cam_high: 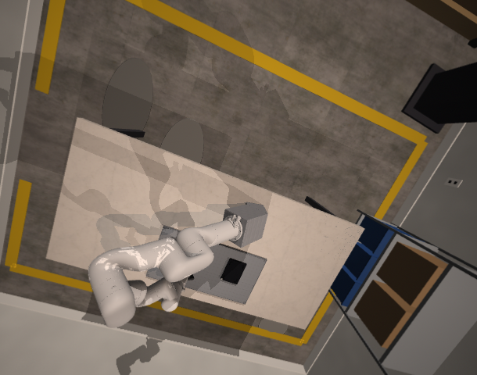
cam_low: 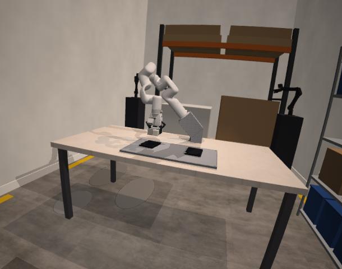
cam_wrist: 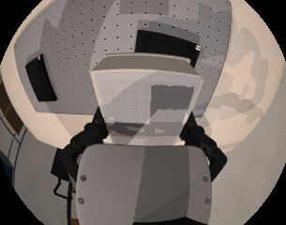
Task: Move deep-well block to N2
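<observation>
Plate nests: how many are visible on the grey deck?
2. One plate nest lies at the deck's left end in the exterior view, just below the held block; the other lies towards its right end. Both are bare.
</observation>
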